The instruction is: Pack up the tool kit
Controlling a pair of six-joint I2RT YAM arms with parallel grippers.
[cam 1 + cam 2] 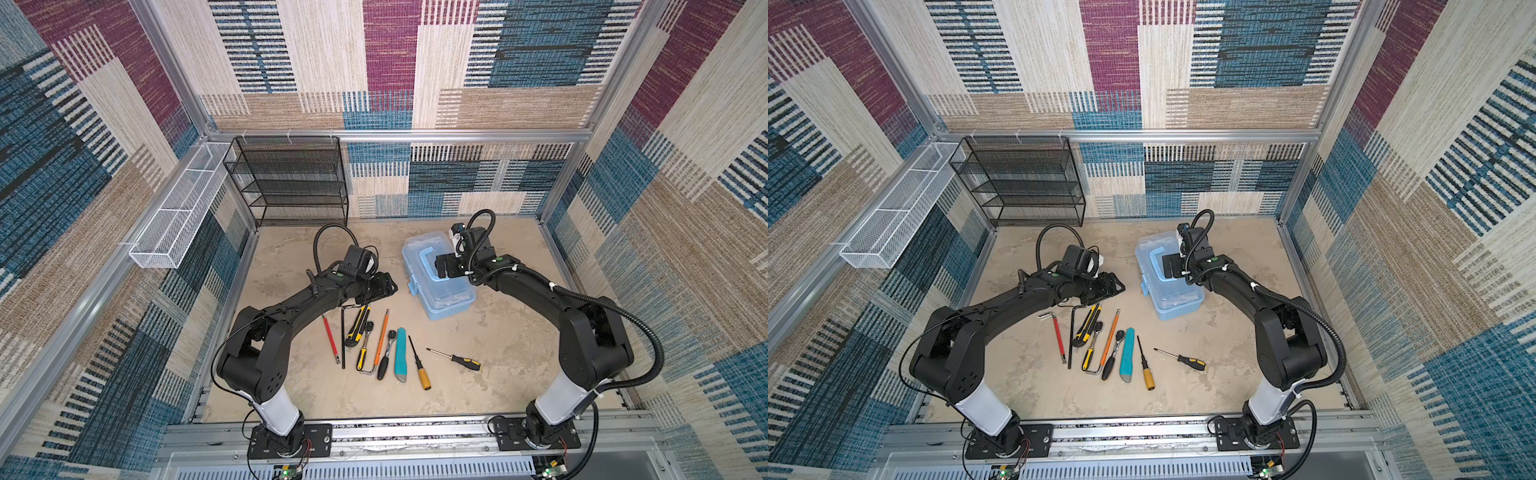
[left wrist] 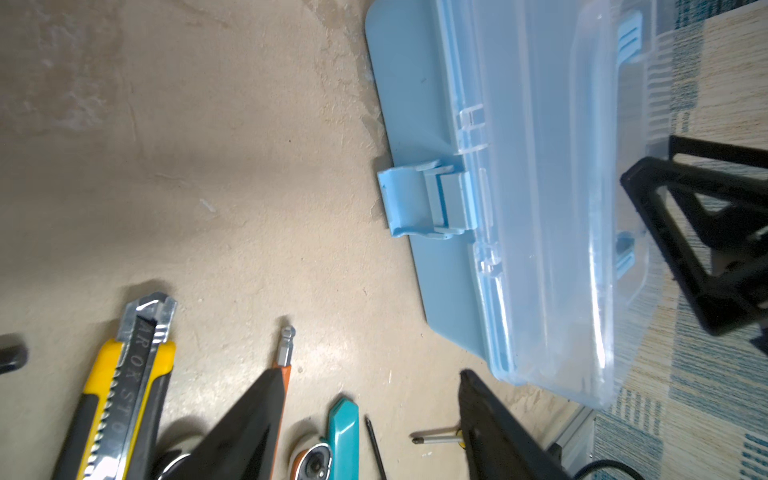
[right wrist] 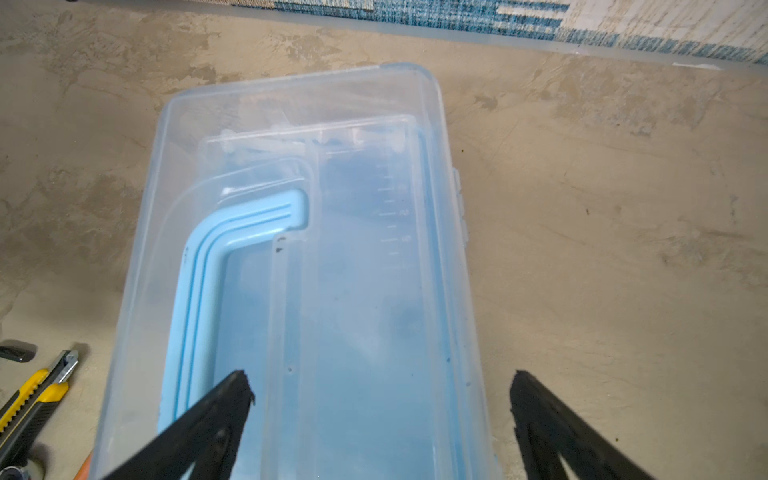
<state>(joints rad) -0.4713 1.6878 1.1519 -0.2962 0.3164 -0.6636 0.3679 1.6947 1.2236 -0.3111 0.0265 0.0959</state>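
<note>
Your toolbox (image 1: 448,302) stands with its clear lid (image 3: 365,291) down and its handle (image 1: 427,262) folded flat. Your right gripper (image 3: 381,380) hangs over that lid, spread wide and empty (one finger above the handle, one past the box's edge). Your left gripper (image 2: 370,374) is beside the box's latch (image 2: 419,203), partly open, holding nothing. The loose tools (image 1: 400,353) lie near the box on that side.

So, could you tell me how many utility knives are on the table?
2: yellow-black knife toward the row's left; teal knife toward its right. The toolbox might hide more.
</note>
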